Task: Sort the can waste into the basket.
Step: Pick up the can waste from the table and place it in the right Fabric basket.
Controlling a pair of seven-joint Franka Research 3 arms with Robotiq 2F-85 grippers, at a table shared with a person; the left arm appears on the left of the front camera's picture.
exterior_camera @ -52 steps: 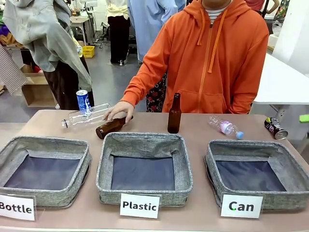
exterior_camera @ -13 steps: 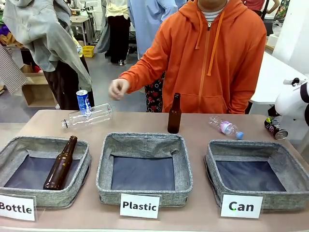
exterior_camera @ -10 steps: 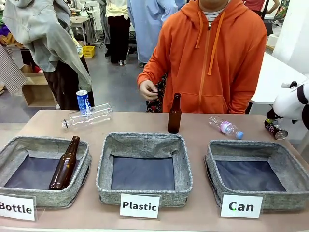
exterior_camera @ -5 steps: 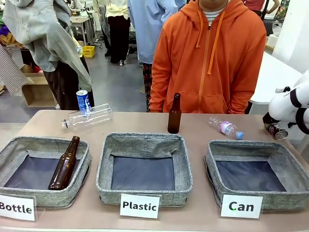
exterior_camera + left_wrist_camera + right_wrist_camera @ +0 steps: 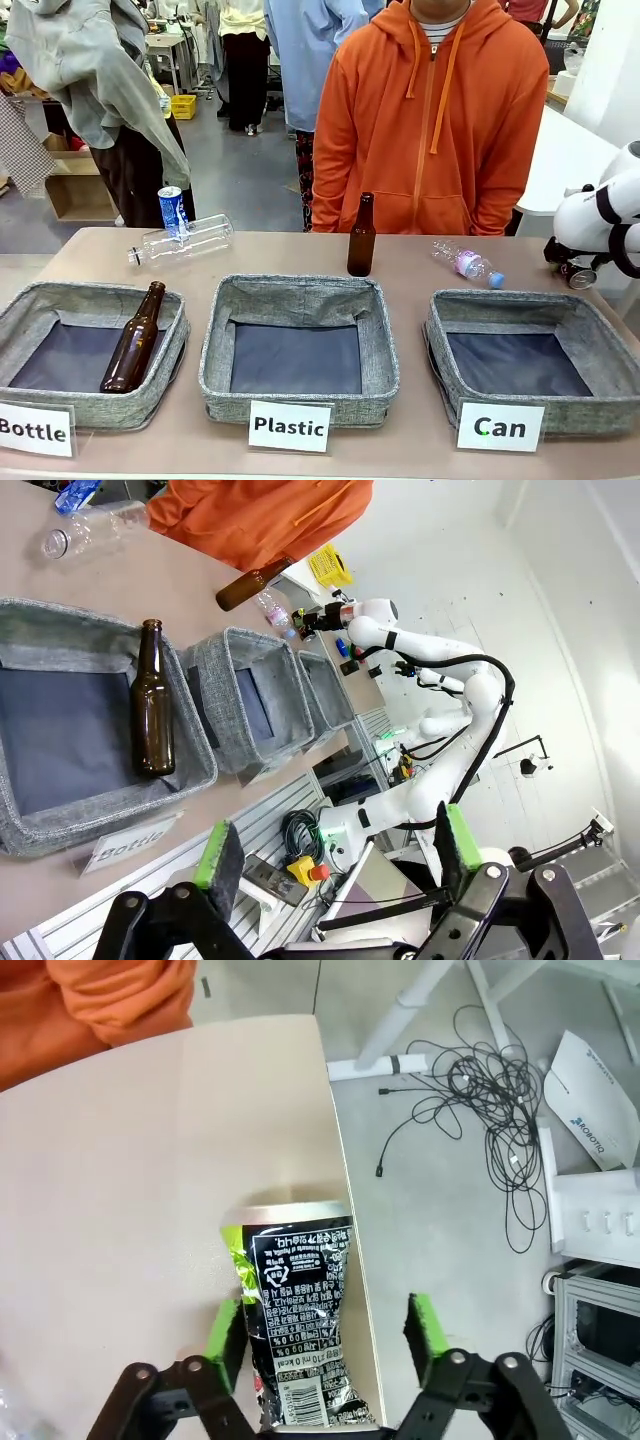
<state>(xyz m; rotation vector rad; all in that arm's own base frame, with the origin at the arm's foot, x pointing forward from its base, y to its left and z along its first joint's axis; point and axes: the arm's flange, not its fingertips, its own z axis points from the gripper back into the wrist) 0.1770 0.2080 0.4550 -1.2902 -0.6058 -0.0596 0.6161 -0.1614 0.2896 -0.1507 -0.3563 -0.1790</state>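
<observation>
The black can [image 5: 297, 1325] with white print lies dented on its side at the table's far right edge. My right gripper [image 5: 325, 1332] is open and straddles it, a green pad on each side; the left pad [image 5: 226, 1332] is close against the can. In the front view the right gripper [image 5: 568, 262] hangs over that black can [image 5: 581, 274], hiding most of it. The blue and white can [image 5: 172, 210] stands upright at the far left. The "Can" basket [image 5: 438, 340] is at the front right with its sign [image 5: 500, 427]. My left gripper [image 5: 338, 845] is open, off the table, holding nothing.
A brown bottle [image 5: 361, 236] stands mid-table and another brown bottle [image 5: 133, 337] lies in the "Bottle" basket [image 5: 178, 330]. Two clear plastic bottles [image 5: 185, 239] [image 5: 468, 264] lie along the far side. The "Plastic" basket [image 5: 215, 340] sits in the middle. A person in an orange hoodie [image 5: 430, 120] stands behind.
My right arm has come in from the right and lowered its gripper around the black can. The person put a brown bottle in the "Bottle" basket and drew the hand back.
</observation>
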